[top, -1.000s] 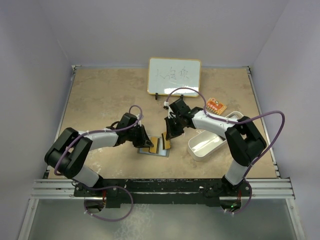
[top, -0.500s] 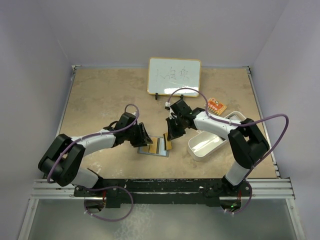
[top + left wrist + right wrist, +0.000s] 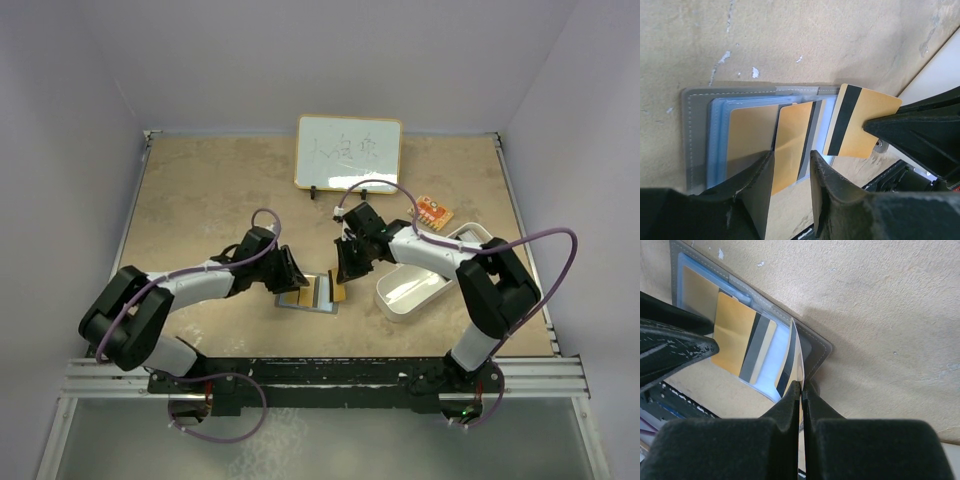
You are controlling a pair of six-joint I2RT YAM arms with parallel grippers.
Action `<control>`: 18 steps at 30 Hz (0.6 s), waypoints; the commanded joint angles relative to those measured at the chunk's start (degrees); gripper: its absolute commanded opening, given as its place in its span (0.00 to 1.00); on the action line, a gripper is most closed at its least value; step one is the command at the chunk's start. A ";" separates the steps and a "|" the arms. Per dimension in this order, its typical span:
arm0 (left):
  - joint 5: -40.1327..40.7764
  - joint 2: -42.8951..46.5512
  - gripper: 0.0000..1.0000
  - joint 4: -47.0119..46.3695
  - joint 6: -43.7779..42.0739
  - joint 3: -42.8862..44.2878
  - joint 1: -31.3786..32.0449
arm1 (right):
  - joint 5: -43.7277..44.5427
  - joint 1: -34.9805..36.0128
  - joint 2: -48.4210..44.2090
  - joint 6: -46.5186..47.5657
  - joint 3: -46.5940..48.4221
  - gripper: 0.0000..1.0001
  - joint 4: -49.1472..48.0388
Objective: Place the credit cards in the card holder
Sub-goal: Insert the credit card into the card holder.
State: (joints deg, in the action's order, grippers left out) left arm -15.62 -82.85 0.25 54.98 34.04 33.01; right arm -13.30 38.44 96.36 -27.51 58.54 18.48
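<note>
Beige tabletop [image 3: 200,200] is walled in lilac, and the card holder [image 3: 695,135] is laid open just toward 6 o'clock of its middle. The first gold card [image 3: 747,145] is seen tucked in a pocket. The second gold card [image 3: 792,135] is judged only part-seated, and the third gold card [image 3: 860,125] is not yet in. The left gripper [image 3: 791,160], on an arm stretched from 8 o'clock, is narrowly parted astride the second gold card. The right gripper [image 3: 801,386], from 4 o'clock, is clamped on the third gold card.
</note>
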 commanded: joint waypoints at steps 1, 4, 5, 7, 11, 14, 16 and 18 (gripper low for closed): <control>-0.09 -1.82 0.31 -4.65 1.80 -0.12 1.65 | 3.63 -0.05 -0.56 0.17 -1.46 0.00 -0.76; -0.11 -3.44 0.30 -5.96 2.26 -0.03 2.71 | 3.63 -0.10 -0.56 0.22 -1.59 0.00 -0.88; -0.16 -3.88 0.30 -6.44 2.46 0.05 3.01 | 3.63 -0.10 -0.60 0.26 -1.59 0.00 -0.84; -0.62 -4.37 0.29 -8.04 3.05 0.12 3.63 | 3.63 -0.10 -0.72 0.34 -1.59 0.00 -0.86; -0.71 -4.05 0.29 -9.54 3.73 0.68 4.54 | 3.63 -0.10 -0.90 0.35 -1.68 0.00 -0.98; -0.81 -4.19 0.29 -10.33 3.84 0.94 4.90 | 3.63 -0.03 -0.82 0.57 -1.59 0.00 -0.95; -1.11 -4.69 0.29 -11.78 4.50 0.63 5.02 | 3.46 -0.11 -0.76 0.85 -1.44 0.00 -0.81; -1.34 -5.06 0.29 -13.51 5.19 0.21 5.40 | 3.31 -0.05 -0.71 1.02 -1.17 0.00 -0.41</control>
State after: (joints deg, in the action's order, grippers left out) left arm -15.46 -86.80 -6.52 58.02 34.02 36.93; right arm -12.93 38.22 95.59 -27.64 57.87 17.52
